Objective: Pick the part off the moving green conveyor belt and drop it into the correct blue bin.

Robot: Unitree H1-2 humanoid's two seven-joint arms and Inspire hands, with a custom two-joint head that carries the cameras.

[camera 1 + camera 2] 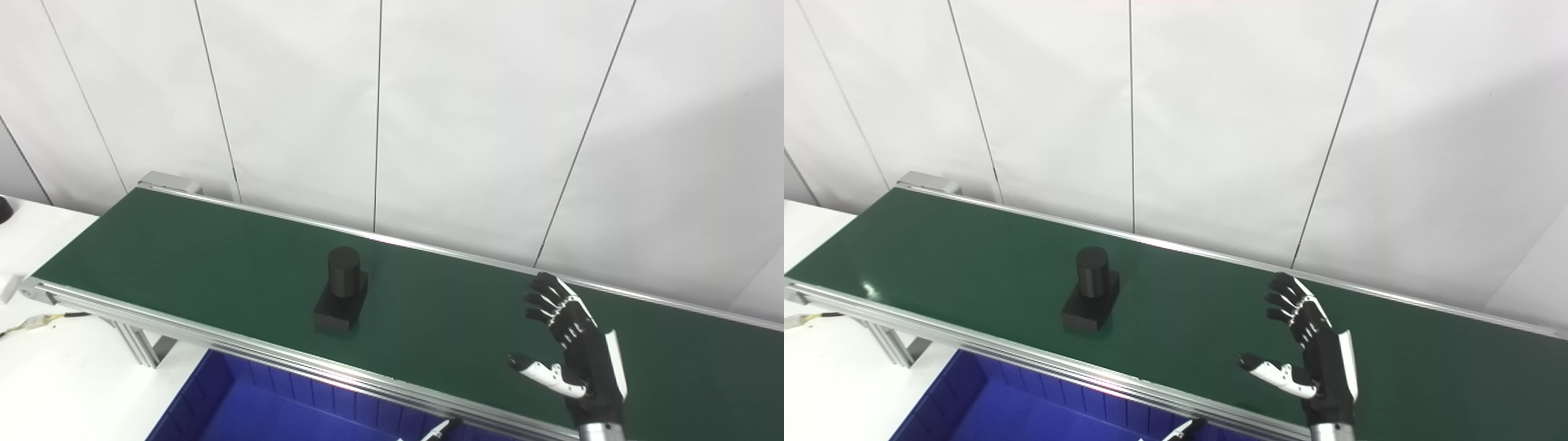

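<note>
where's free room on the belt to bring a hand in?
Bare green conveyor belt runs from its left end to the black block-and-cylinder part, and again between the part and the open right robot hand. Right of that hand the belt is bare too. Tightest spot: the near rail above the blue plastic bin.

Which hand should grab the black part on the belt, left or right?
The right hand, probably. It is open and raised over the belt, to the right of the part. Of the left, only a tip shows at the bottom edge, below the belt.
</note>
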